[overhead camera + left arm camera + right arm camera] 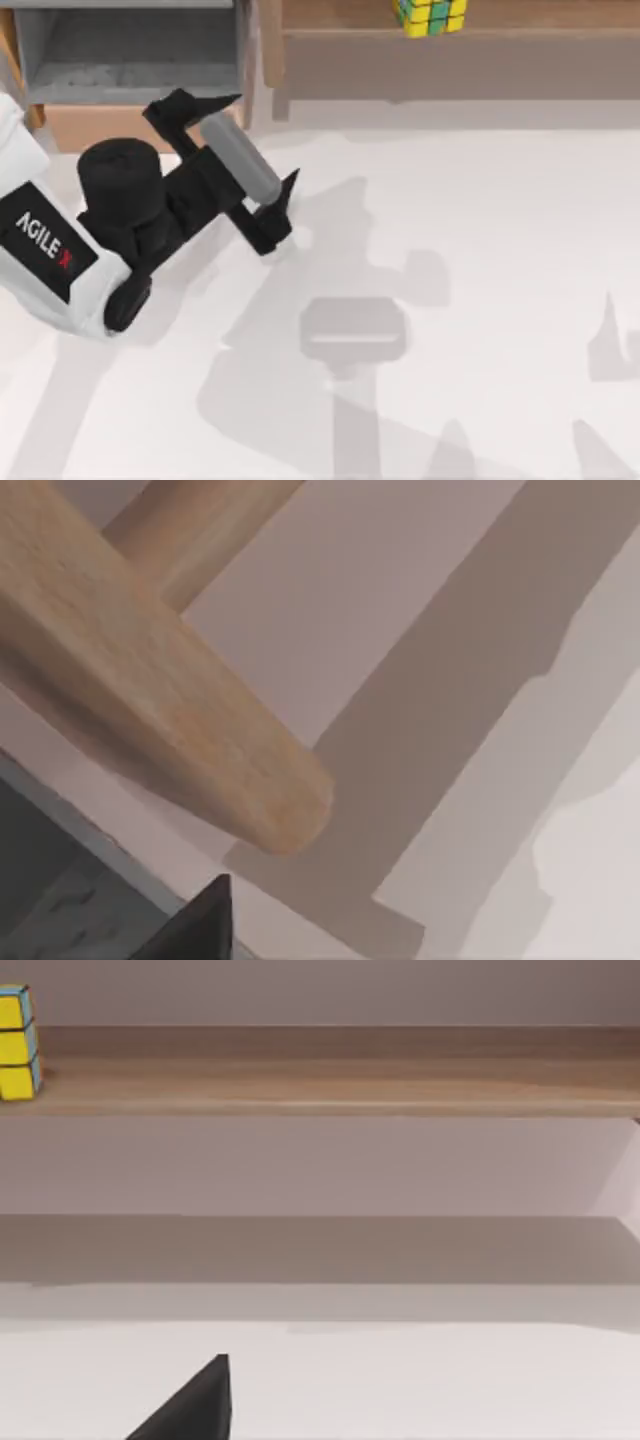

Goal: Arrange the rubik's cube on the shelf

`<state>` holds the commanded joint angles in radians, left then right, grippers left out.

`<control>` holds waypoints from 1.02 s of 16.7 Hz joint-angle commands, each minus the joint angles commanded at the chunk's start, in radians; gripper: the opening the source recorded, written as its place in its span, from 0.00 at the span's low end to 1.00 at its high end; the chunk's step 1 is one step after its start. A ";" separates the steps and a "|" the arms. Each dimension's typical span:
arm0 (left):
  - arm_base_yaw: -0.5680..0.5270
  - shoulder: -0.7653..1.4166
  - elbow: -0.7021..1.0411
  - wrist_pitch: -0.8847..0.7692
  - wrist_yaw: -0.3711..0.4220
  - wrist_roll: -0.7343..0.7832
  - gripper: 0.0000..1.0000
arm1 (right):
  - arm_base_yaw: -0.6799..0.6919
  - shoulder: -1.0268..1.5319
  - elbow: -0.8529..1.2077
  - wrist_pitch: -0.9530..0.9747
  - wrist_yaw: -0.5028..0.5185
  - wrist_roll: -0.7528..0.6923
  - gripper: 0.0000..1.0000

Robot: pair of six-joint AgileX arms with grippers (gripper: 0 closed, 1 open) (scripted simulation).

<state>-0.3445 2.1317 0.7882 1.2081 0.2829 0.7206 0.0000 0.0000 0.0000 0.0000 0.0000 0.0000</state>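
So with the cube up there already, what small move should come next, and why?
Probably just draw the left hand back from the box toward its rest spot. The rubik's cube already sits on the shelf, and that hand is open, holding nothing, so no further placing looks needed.

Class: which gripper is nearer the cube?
Left. The left gripper is close by the shelf, left of the cube; the right gripper faces the shelf from back across the table.

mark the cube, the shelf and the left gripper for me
cube (431,15): top view, its yellow and green top tiles.
shelf (560,12): top view, bare board right of the cube.
left gripper (265,145): top view, midway between its fingertips, jaws open.
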 joint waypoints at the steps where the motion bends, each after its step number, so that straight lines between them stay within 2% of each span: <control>1: 0.063 -0.028 -0.073 0.026 0.060 0.052 1.00 | 0.000 0.000 0.000 0.000 0.000 0.000 1.00; 5: 0.344 -0.131 -0.306 0.138 0.271 0.278 1.00 | 0.000 0.000 0.000 0.000 0.000 0.000 1.00; 9: 0.632 -0.197 -0.431 0.239 0.420 0.514 1.00 | 0.000 0.000 0.000 0.000 0.000 0.000 1.00; 13: 0.882 -0.190 -0.440 0.300 0.484 0.718 1.00 | 0.000 0.000 0.000 0.000 0.000 0.000 1.00; 17: 1.037 -0.150 -0.371 0.328 0.483 0.847 1.00 | 0.000 0.000 0.000 0.000 0.000 0.000 1.00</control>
<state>0.6923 1.9816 0.4171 1.5359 0.7659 1.5678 0.0000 0.0000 0.0000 0.0000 0.0000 0.0000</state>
